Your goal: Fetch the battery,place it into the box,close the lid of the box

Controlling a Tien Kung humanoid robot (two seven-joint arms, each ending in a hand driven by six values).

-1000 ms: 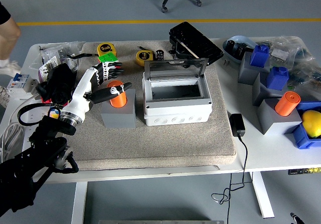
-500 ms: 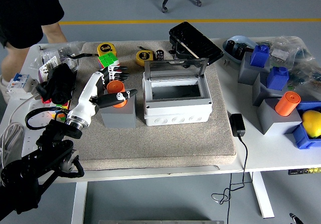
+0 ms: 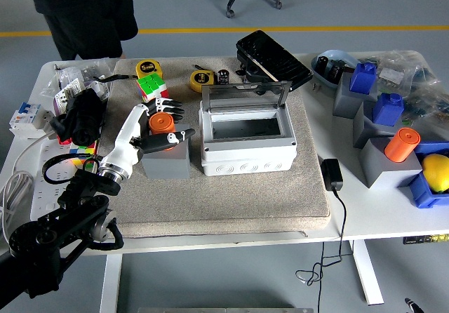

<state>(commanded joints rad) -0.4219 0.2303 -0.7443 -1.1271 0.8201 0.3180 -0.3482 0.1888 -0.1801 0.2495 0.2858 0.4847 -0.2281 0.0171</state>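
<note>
White table (image 3: pixel 365 218), grey mat (image 3: pixel 245 194) on top, person standing at far left edge. Left hand (image 3: pixel 160 125) cupped around orange battery (image 3: pixel 162 123), fingers behind, thumb in front; grip looks loose, not lifted. Battery upright in grey block (image 3: pixel 166 160). Box (image 3: pixel 247 140) right of block, lid (image 3: pixel 245 94) raised, inside empty. Fetch under way; placing, lid closing left. Right arm absent.

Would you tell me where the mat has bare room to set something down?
Free: the mat strip in front of the white box and gray block. Crowded: the back edge, with tape measures and black case.
</note>
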